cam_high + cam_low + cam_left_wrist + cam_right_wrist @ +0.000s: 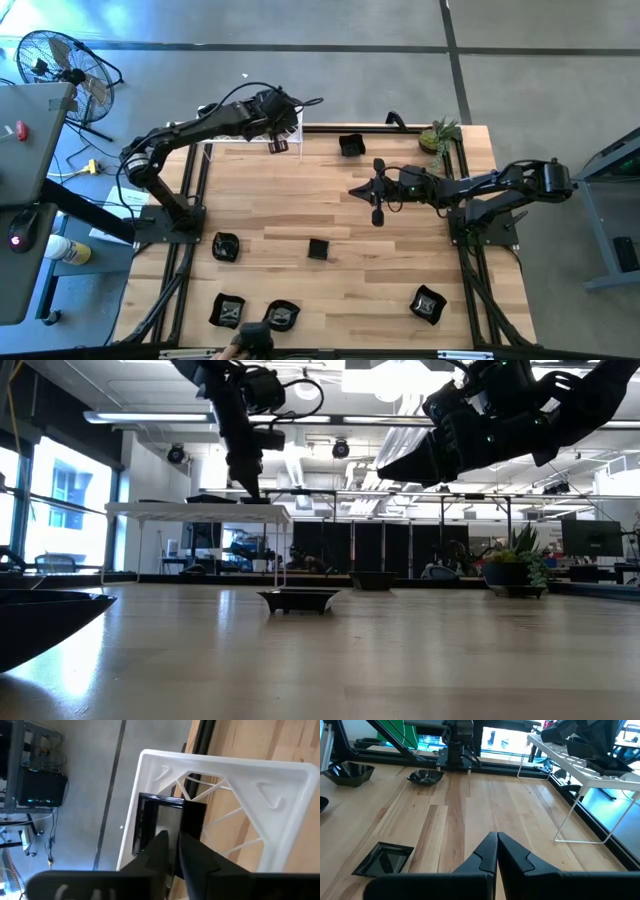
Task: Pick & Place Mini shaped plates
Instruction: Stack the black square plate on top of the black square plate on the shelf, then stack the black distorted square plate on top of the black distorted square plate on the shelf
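My left gripper (pixel 283 128) reaches to the table's far left corner, over the white wire rack (pixel 280 780), and is opening on a square black mini plate (pixel 162 820) that lies on the rack's top. My right gripper (pixel 362 189) hangs shut and empty above the middle of the table, right of centre (pixel 496 845). Other black mini plates rest on their bases on the wood: one near the far edge (pixel 352 145), one at the centre (pixel 318 249), one at the left (pixel 226 246), two at the near left (pixel 227 310) (pixel 281 316), one at the near right (pixel 429 304). My left gripper is letting go of the square plate at the middle of one rim edge (pixel 172 827), between the two fingers (pixel 192 852). The fingers come from above, pointing down (pixel 250 485). The plate lies flat on the rack's top, not lifted.
A small potted plant (pixel 438 135) stands at the far right corner. The black frame rails (pixel 470 270) run along the table's edges. The rack stands on thin wire legs (pixel 570 827). Bare wood lies between the centre plate and the right edge.
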You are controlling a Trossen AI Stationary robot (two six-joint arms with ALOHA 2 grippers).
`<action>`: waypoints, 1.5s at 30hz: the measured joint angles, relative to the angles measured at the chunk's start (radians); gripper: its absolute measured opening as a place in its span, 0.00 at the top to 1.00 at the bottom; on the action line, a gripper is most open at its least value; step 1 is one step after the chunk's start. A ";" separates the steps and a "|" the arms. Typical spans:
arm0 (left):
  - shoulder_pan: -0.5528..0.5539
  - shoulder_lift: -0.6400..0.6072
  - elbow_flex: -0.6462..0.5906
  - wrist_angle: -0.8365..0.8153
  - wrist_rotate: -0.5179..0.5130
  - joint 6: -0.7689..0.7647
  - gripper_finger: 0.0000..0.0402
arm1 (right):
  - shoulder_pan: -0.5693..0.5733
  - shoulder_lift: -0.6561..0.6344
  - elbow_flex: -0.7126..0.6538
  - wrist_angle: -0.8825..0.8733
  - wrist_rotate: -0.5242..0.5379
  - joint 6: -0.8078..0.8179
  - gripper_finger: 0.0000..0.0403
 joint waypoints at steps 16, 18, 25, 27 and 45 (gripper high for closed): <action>-0.019 -0.031 0.000 -0.029 0.017 -0.035 0.82 | 0.000 0.000 0.000 -0.005 0.000 0.000 0.99; -0.019 -0.052 0.000 -0.034 0.069 -0.063 0.87 | 0.000 0.000 0.000 -0.010 0.000 0.000 1.00; -0.020 -0.161 -0.064 -0.007 0.156 -0.229 0.98 | 0.000 0.000 0.000 -0.036 0.027 0.000 0.99; -0.019 -0.205 -0.131 0.033 0.204 -0.260 0.98 | 0.000 0.000 0.000 -0.051 0.041 0.000 0.99; -0.305 -0.552 -0.833 0.800 0.330 -0.496 0.99 | 0.000 0.000 0.000 -0.122 0.050 0.091 0.99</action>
